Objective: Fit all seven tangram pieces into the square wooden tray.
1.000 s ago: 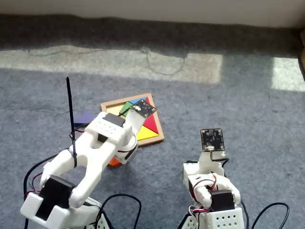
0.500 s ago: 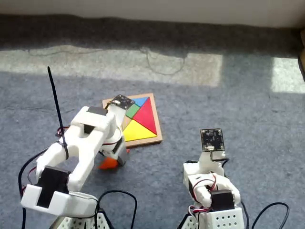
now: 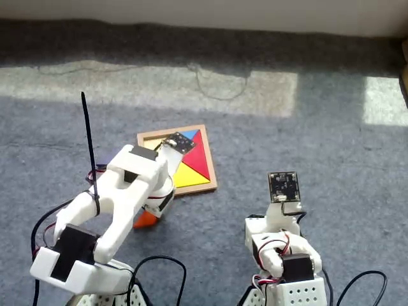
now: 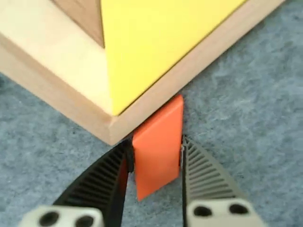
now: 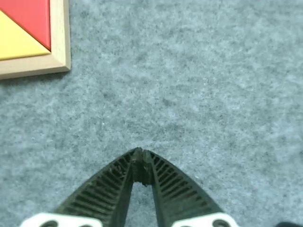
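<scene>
Covering the scene is a grey carpet (image 3: 331, 166), with the square wooden tray (image 4: 52, 85) lying toward its middle. Over the tray's near left corner reaches the left arm (image 3: 121, 204), and the right arm (image 3: 284, 255) sits folded by the carpet's near edge, well apart from the tray. Inside the tray, a yellow triangle (image 3: 185, 175) and a red triangle (image 3: 199, 156) lie flat, edge to edge. The left gripper (image 4: 155, 144) has its fingers clamped on an orange piece (image 4: 163, 123), which lies flat outside the tray and touches that corner's rim. The right gripper (image 5: 140, 153) hangs above bare carpet, fingers pressed together and empty.
</scene>
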Robot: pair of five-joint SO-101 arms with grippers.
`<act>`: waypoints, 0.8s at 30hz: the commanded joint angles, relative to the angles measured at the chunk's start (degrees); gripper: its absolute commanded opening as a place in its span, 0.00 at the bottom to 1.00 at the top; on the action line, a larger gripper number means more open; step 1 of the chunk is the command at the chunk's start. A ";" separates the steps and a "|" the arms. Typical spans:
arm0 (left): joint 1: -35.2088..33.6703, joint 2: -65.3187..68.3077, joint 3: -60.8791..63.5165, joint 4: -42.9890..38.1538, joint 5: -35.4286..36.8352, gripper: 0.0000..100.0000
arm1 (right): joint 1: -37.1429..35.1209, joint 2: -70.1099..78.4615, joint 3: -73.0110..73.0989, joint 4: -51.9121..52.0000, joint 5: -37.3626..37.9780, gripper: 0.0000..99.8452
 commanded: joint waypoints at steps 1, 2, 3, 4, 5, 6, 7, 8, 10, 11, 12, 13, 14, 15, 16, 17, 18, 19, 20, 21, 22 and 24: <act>0.84 -0.57 0.22 0.26 -0.26 0.01 | 0.66 -0.31 8.75 0.22 -0.35 0.01; 0.66 -0.75 0.04 0.26 -0.26 0.01 | 0.66 -0.31 8.75 0.22 -0.35 0.01; 0.57 -1.36 0.04 0.26 -0.26 0.01 | 0.66 -0.31 8.75 0.22 -0.35 0.01; 0.57 -2.42 0.40 0.35 -0.26 0.01 | 0.66 -0.31 8.75 0.22 -0.35 0.01; 0.66 -3.65 0.48 0.62 -0.26 0.01 | 0.66 -0.31 8.75 0.22 -0.35 0.01; 0.84 -5.32 0.92 0.70 -0.26 0.01 | 0.66 -0.31 8.75 0.22 -0.35 0.01; 0.92 -7.16 1.89 0.70 -0.26 0.01 | 0.66 -0.31 8.75 0.22 -0.35 0.01; 0.92 -9.36 2.95 0.44 -0.35 0.01 | 0.66 -0.31 8.75 0.22 -0.35 0.01; 0.84 -14.37 5.14 0.35 -0.35 0.01 | 0.66 -0.31 8.75 0.22 -0.35 0.01; 0.66 -17.10 6.02 0.35 -0.18 0.01 | 0.66 -0.31 8.75 0.22 -0.35 0.01; 0.48 -19.74 6.81 0.35 -0.18 0.01 | 0.66 -0.31 8.75 0.22 -0.35 0.01; 0.48 -22.20 7.34 0.35 -0.09 0.01 | 0.66 -0.31 8.75 0.22 -0.35 0.01; 0.40 -24.31 7.60 0.35 0.00 0.01 | 0.66 -0.31 8.75 0.22 -0.35 0.01; 0.40 -26.42 7.60 0.35 0.44 0.01 | 0.66 -0.31 8.75 0.22 -0.35 0.01; 0.40 -28.18 7.60 0.35 1.93 0.01 | 0.66 -0.31 8.75 0.22 -0.35 0.01; 0.40 -29.49 7.43 0.35 3.87 0.01 | 0.66 -0.31 8.75 0.22 -0.35 0.01; 0.40 -30.64 7.25 0.26 5.98 0.01 | 0.66 -0.31 8.75 0.22 -0.35 0.01; 0.40 -31.25 6.46 0.26 7.91 0.01 | 0.66 -0.31 8.75 0.22 -0.35 0.01; 0.40 -31.52 5.41 0.26 9.32 0.01 | 0.66 -0.31 8.75 0.22 -0.35 0.01; 0.40 -31.60 4.18 0.26 10.37 0.01 | 0.66 -0.31 8.75 0.22 -0.35 0.01; 0.40 -31.60 2.86 0.26 11.08 0.01 | 0.66 -0.31 8.75 0.22 -0.35 0.01; 0.48 -31.60 -0.13 0.26 11.96 0.01 | 0.66 -0.31 8.75 0.22 -0.35 0.01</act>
